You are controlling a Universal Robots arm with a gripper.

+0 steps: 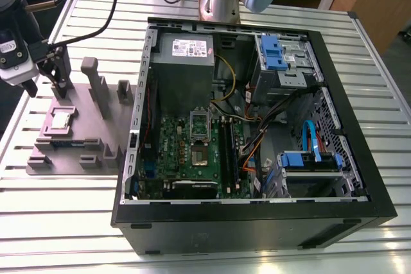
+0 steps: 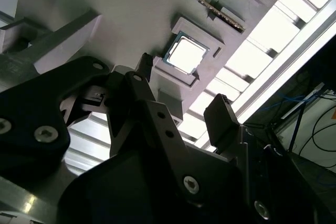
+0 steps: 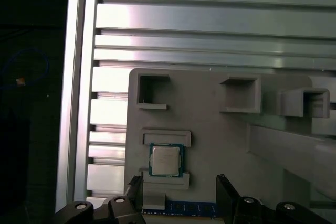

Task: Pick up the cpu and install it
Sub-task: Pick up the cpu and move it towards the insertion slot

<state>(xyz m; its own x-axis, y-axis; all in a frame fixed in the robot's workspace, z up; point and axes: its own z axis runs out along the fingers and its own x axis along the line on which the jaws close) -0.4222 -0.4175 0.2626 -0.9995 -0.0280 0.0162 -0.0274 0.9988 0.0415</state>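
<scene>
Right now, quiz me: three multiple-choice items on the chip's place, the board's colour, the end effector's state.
1. The chip lies: A in the board's socket; B in the grey holder beside the case; C on the power supply.
2. The circuit board is: A red; B white; C green.
3. The end effector is: A open; B shut on the chip; C shut on a cable.
Answers: B, it sits in the holder's recess; C, green shows plainly; A, its fingers stand apart, holding nothing.

An open black computer case point(image 1: 257, 226) is laid on the slatted metal tabletop point(image 1: 58, 222), and a green circuit board point(image 1: 172, 134) and a grey box point(image 1: 183, 72) are seen inside it. A grey fixture plate point(image 1: 96, 126) with upright posts is set just beside the case, toward the exterior view's left.
</scene>
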